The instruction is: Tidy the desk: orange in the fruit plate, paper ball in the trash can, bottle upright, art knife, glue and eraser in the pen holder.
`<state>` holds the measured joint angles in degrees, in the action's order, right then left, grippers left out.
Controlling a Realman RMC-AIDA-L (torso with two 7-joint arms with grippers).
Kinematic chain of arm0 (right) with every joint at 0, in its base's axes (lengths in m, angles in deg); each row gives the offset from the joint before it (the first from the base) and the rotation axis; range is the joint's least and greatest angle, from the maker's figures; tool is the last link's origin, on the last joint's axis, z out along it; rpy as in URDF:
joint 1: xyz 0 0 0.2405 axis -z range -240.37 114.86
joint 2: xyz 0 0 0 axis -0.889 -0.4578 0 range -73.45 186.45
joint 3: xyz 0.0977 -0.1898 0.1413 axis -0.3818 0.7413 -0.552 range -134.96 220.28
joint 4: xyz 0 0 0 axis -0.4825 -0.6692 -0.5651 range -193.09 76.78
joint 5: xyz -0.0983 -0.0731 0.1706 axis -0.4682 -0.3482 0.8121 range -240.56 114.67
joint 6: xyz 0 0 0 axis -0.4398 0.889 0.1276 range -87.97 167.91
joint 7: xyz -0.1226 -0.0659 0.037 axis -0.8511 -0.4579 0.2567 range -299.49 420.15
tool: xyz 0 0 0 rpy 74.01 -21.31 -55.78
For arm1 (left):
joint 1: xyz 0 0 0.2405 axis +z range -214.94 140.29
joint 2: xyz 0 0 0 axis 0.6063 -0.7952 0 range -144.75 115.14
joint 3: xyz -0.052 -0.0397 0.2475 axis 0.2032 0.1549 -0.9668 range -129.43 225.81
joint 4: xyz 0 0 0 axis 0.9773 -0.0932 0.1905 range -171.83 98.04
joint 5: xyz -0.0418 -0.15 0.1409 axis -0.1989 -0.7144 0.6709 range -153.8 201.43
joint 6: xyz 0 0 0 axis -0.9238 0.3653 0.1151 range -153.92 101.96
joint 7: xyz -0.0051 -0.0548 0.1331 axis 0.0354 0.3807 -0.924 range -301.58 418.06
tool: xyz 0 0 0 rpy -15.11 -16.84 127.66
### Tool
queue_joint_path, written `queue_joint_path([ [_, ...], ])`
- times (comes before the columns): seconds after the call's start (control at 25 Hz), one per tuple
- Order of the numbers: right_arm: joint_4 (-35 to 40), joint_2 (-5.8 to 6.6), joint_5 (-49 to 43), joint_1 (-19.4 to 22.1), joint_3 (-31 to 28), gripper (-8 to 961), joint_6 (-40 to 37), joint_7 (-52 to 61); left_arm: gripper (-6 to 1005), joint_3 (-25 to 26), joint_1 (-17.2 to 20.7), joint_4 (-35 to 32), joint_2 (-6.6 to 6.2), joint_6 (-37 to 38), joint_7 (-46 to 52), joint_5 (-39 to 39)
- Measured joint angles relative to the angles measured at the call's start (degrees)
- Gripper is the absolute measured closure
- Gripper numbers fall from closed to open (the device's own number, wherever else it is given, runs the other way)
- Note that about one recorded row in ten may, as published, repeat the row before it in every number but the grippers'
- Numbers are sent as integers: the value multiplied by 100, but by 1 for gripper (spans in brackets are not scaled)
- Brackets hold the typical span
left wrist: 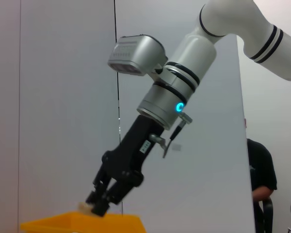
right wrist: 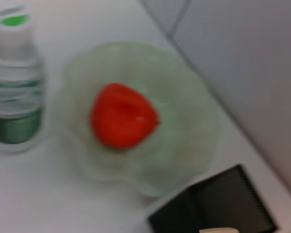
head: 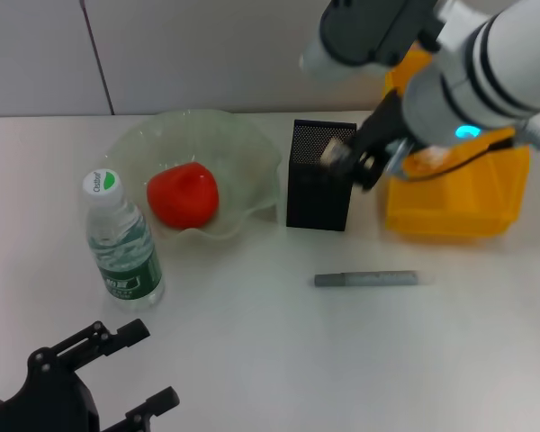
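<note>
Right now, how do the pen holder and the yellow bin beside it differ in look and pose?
The pen holder is black mesh, tall and narrow; the yellow bin is solid bright plastic, lower and wider. The pen holder stands between the fruit plate and the yellow bin, which is nearest the table's right edge. The right tool hovers over the pen holder's top corner, gripping a small pale object; the arm crosses above the yellow bin. Both stand upright on the white table, open-topped.
</note>
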<state>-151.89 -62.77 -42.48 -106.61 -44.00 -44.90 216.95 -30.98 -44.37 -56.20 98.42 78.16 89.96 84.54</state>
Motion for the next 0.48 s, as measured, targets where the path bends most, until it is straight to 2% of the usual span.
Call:
queue_joint_path([
  [0.24, 126, 1, -470, 0, -13, 710, 345, 20, 328, -20, -7, -4, 15, 1, 0, 0],
  [0.48, 679, 0, -534, -36, 33, 710, 960, 25, 328, -28, -16, -4, 15, 1, 0, 0],
])
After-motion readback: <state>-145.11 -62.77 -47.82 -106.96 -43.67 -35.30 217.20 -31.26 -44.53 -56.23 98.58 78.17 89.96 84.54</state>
